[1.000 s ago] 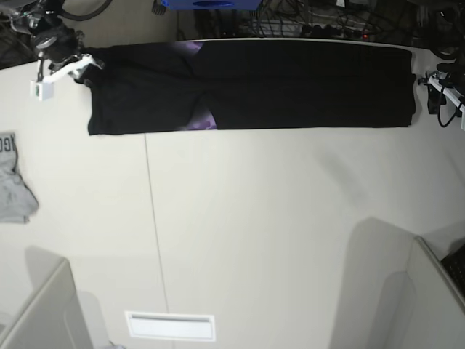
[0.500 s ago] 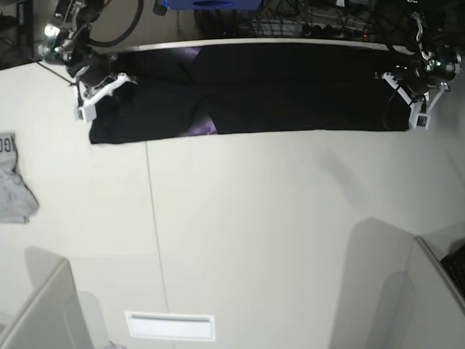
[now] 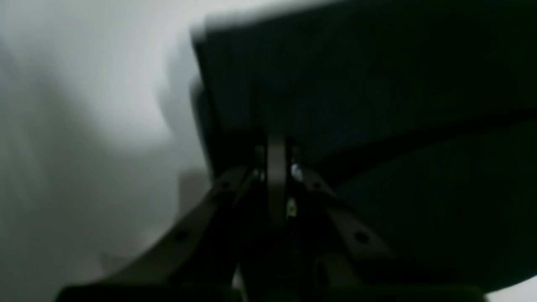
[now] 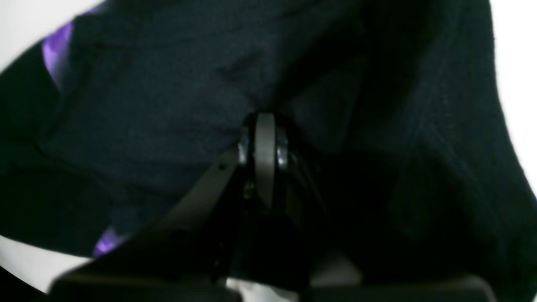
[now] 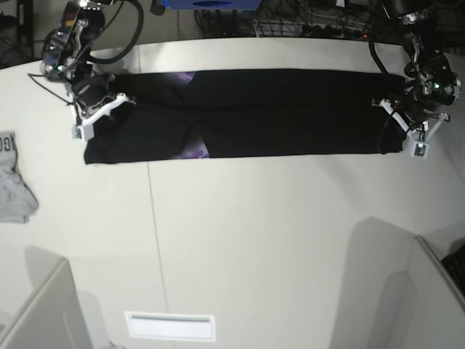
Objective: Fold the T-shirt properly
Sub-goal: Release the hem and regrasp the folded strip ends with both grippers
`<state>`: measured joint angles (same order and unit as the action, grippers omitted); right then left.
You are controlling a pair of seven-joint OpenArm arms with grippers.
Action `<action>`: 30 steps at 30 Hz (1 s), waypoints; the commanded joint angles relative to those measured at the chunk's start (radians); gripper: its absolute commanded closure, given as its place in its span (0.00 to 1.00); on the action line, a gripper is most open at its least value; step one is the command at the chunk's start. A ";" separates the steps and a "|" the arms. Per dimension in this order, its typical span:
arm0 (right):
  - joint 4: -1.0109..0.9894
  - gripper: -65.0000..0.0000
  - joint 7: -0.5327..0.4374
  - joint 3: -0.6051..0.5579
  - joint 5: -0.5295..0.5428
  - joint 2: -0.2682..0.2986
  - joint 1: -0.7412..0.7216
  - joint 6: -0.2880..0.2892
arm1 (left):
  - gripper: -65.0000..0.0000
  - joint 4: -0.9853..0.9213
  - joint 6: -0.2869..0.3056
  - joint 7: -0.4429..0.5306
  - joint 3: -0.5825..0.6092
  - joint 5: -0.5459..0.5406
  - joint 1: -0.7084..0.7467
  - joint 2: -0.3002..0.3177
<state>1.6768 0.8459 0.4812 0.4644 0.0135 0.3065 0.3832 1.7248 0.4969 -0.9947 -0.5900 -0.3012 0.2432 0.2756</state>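
Both sets of fingers, left (image 5: 402, 131) and right (image 5: 98, 115), have just pinched shut on the shirt's (image 5: 283, 113) ends and dragged it off the bench's (image 5: 254, 233) far edge, ready to fold.

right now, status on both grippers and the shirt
Left gripper shut on the T-shirt end. Right gripper shut on the opposite end. T-shirt flat, long folded strip. Grey garment well aside.
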 commanded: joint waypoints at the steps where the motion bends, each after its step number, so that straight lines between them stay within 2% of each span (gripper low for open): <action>1: 0.035 1.00 0.009 0.003 -0.014 0.004 0.010 0.013 | 1.00 0.044 -0.008 0.012 -0.041 0.000 -0.008 0.012; 5: 0.133 1.00 0.011 0.014 -0.014 -0.039 0.032 0.087 | 1.00 0.111 -0.005 0.010 -0.167 -0.118 -0.006 0.006; 8: 0.250 1.00 0.009 0.004 -0.014 -0.074 0.073 0.122 | 1.00 0.076 0.029 0.009 -0.265 -0.295 0.035 0.011; 10: 0.306 1.00 0.016 0.003 -0.014 -0.091 0.092 0.138 | 1.00 0.031 0.061 0.009 -0.301 -0.392 0.057 0.020; 14: 0.329 1.00 0.016 0.001 -0.014 -0.097 0.098 0.152 | 1.00 -0.084 0.067 0.012 -0.319 -0.508 0.091 0.043; 15: 0.329 1.00 0.016 0.001 -0.014 -0.096 0.098 0.153 | 0.88 -0.116 0.069 0.012 -0.319 -0.524 0.091 0.049; 16: 0.329 1.00 0.016 0.001 -0.014 -0.096 0.098 0.153 | 0.72 -0.145 0.069 0.012 -0.319 -0.540 0.091 0.049; 18: 0.329 1.00 0.016 0.001 -0.014 -0.096 0.098 0.153 | 0.49 -0.184 0.070 0.012 -0.319 -0.557 0.089 0.049; 19: 0.329 1.00 0.016 0.001 -0.014 -0.096 0.098 0.153 | 0.39 -0.197 0.070 0.012 -0.315 -0.567 0.087 0.049; 21: 0.328 1.00 0.016 0.001 -0.014 -0.096 0.098 0.153 | 0.27 -0.213 0.070 0.012 -0.310 -0.590 0.084 0.049; 23: 0.328 1.00 0.016 0.001 -0.016 -0.097 0.098 0.153 | 0.24 -0.213 0.070 0.012 -0.308 -0.591 0.080 0.047; 26: 0.328 1.00 0.016 0.001 -0.016 -0.097 0.098 0.153 | 0.26 -0.231 0.070 0.012 -0.305 -0.586 0.061 0.047; 30: 0.328 1.00 0.016 0.001 -0.016 -0.100 0.098 0.153 | 0.28 -0.297 0.070 0.015 -0.210 -0.586 0.043 0.054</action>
<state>1.9896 0.8825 0.4812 0.4366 -0.0875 0.4080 0.5255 1.4120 0.5549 -0.9943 -0.7910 -0.8669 0.2859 0.3115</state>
